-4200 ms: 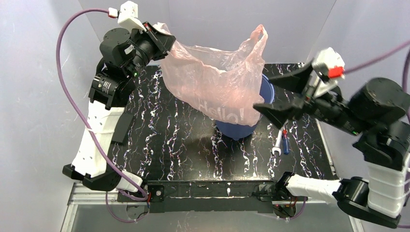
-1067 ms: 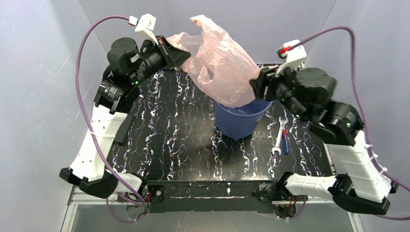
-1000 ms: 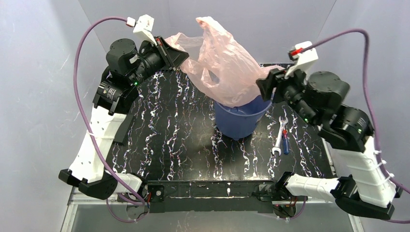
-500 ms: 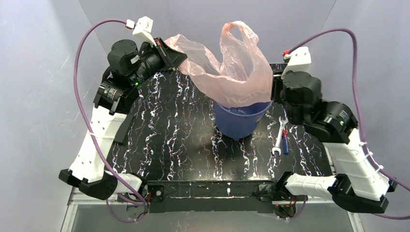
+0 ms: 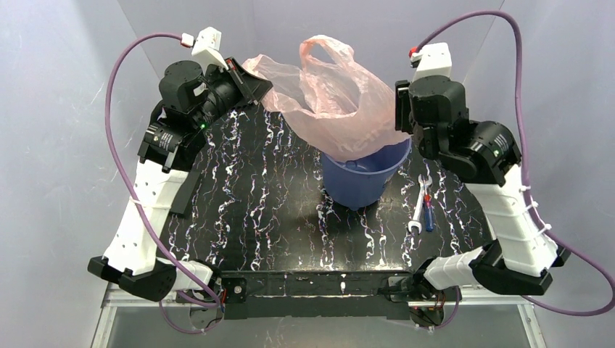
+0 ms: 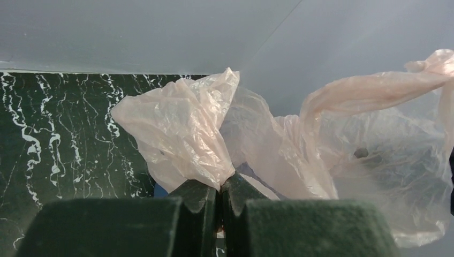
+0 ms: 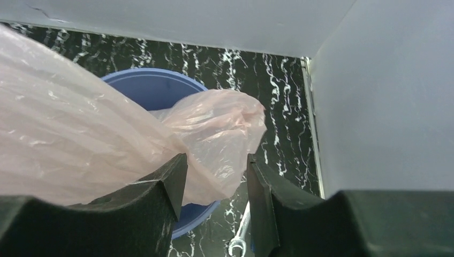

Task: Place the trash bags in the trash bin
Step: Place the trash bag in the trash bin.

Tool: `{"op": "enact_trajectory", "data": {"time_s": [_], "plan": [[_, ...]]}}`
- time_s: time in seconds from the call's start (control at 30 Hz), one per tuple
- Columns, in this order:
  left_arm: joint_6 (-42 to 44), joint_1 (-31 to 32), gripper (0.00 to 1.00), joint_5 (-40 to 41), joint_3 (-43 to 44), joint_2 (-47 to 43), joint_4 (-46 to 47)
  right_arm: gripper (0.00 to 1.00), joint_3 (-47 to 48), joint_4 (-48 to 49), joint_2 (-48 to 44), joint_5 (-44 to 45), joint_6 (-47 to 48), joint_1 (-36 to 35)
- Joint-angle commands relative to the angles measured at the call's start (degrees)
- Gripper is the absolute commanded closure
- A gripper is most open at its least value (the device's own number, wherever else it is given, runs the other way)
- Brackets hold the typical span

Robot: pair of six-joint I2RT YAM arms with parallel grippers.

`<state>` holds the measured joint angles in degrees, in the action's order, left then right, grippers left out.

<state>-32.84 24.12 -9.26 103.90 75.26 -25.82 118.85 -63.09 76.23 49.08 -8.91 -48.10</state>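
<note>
Insertion step, judged partly done: the trash bag hangs with the lower end inside the trash bin (image 5: 359,190), the left gripper (image 6: 220,184) clenched on film at the bin's 10 o'clock and the right gripper (image 7: 217,182) parted around loose film at 1 o'clock; the next move calls for lowering the film into the bin.

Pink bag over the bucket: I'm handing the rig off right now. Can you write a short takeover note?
Left hand: shut, pinching one edge of the pink bag, up and to the left of the bucket.
Right hand: jaws apart, with bag film bulging between them. No firm grip shows.
Bag: spread between both hands above the blue bucket. Its lower part reaches into the mouth and most of it is above the rim.
Done: bag is off the table and over the bucket.
Left: push the rest in, then let go. The wrench lies on the table to the right of the bucket.
</note>
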Motion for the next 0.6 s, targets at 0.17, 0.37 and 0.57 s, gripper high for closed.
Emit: {"op": "enact_trajectory", "data": {"time_s": [0.17, 0.37, 0.57], "plan": [[-2.5, -0.8, 1.0, -7.2, -3.1, -1.0, 3.2, 0.43, -14.3, 7.9, -0.6, -31.5, 2.6, 30.2], [-2.9, -0.8, 1.0, -9.8, -4.0, -0.8, 4.3, 0.42, -20.1, 10.8, -0.7, -53.2, 1.7, 36.0], [-2.6, -0.8, 1.0, -11.1, -4.0, -1.8, 4.6, 0.42, -21.3, 14.5, -2.0, -67.9, -0.8, 35.9]]}}
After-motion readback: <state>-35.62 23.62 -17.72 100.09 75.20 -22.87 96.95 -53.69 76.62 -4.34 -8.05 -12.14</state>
